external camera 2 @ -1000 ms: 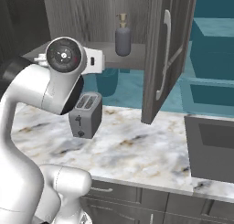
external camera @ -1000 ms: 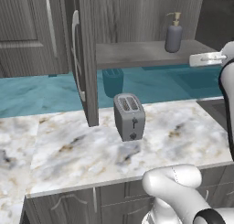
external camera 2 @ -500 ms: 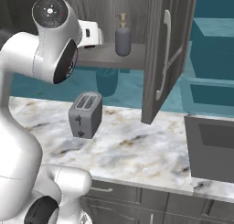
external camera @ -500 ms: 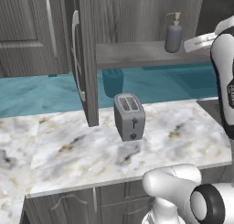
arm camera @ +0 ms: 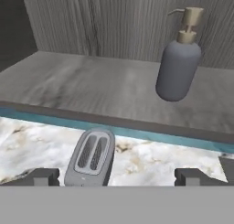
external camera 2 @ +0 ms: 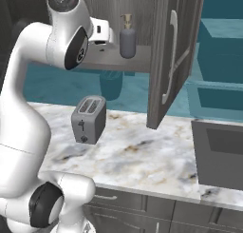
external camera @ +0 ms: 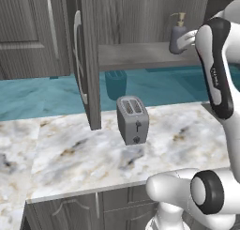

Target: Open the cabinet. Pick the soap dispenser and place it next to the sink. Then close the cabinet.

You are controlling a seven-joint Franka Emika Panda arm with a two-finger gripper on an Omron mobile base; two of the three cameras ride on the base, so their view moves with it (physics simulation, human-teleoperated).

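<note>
The tall dark grey wood-grain cabinet (external camera 2: 173, 61) is standing open. The small grey soap dispenser with a brass pump (arm camera: 178, 65) is sitting upright on its shelf. The white arm's two-finger gripper (arm camera: 118, 176) is hovering just in front of that shelf, jaws spread wide and holding nothing. Below the shelf, a grey two-slot toaster (external camera: 132, 118) is standing on the white-and-brown marble worktop (external camera: 61, 154), and the dark grey rectangular sink (external camera 2: 220, 153) is lying off to the right.

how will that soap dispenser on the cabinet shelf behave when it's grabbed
The soap dispenser looks rigid, so it should hold its shape. Its smooth rounded body may be slippery between flat fingers. It stands upright, taller than wide, with a thin pump on top, so an off-centre nudge could probably tip it.
</note>
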